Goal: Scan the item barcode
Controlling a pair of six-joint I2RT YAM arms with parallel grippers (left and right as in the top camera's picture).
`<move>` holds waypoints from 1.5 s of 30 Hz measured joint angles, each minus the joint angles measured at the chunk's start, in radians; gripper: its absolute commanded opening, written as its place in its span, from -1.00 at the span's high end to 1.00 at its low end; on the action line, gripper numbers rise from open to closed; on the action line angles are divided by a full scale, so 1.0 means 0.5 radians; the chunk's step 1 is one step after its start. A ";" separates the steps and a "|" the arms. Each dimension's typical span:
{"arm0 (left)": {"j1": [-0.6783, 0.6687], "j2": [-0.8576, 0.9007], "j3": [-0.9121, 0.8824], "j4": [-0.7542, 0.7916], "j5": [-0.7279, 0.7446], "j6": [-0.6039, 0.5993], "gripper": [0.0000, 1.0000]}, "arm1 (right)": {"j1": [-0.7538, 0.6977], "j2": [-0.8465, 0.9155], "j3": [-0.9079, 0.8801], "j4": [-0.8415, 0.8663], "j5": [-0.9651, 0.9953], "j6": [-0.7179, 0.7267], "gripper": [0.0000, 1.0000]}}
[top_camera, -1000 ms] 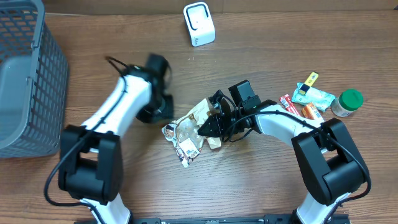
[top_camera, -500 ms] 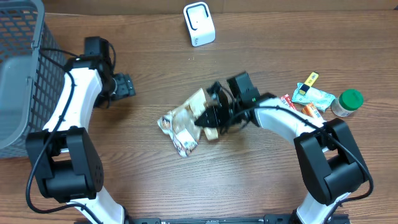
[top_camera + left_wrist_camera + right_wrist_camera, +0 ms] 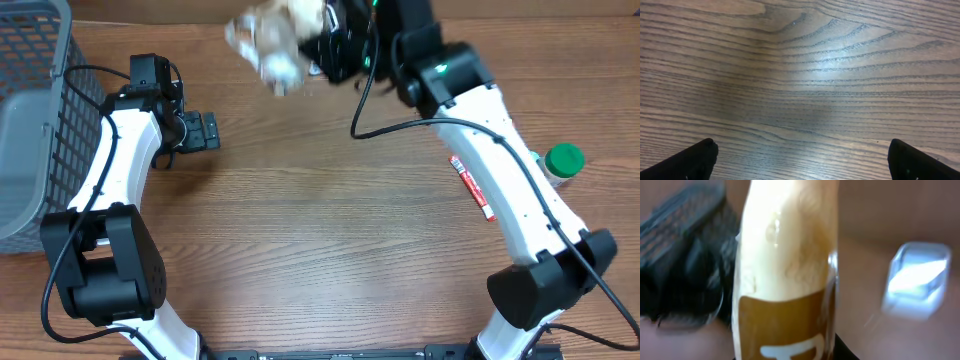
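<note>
— Where's the packet (image 3: 265,40)?
— Twelve o'clock, off the table, blurred: crinkly cream wrap, brown label. The right gripper (image 3: 322,47) clamps it.
— And the left gripper (image 3: 211,132)?
— Nine o'clock, fingers spread wide, empty.

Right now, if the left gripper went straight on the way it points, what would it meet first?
The bare wooden table; nothing else shows ahead of the open left gripper, though depth is unclear.
</note>
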 measured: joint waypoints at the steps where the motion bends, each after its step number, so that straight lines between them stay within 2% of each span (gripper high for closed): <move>1: 0.000 0.000 0.001 0.001 0.000 0.000 -1.00 | 0.000 -0.001 0.056 0.046 0.065 -0.047 0.93; 5: 0.000 0.000 0.000 0.001 0.000 0.001 -1.00 | 0.000 -0.008 0.121 0.269 0.337 -0.213 0.93; 11: 0.000 0.000 0.000 0.002 0.001 0.002 -0.99 | -0.002 0.097 0.120 0.561 0.638 -0.310 0.93; 16: 0.000 0.000 0.001 0.002 0.002 0.002 -1.00 | -0.003 0.359 0.121 0.904 0.803 -0.409 0.93; 23: 0.000 0.001 0.001 0.001 0.008 0.016 -1.00 | -0.006 0.829 0.120 1.360 1.042 -0.857 0.93; 27: 0.000 0.001 0.001 0.002 0.008 0.023 -0.99 | -0.008 0.993 0.115 1.456 1.133 -1.085 0.93; 31: 0.000 0.001 0.001 0.001 0.008 0.024 -0.99 | -0.008 1.078 0.115 1.501 1.217 -1.183 0.93; 45: 0.000 0.001 0.001 0.001 0.008 0.031 -1.00 | 0.001 1.123 0.115 1.411 1.238 -1.180 0.93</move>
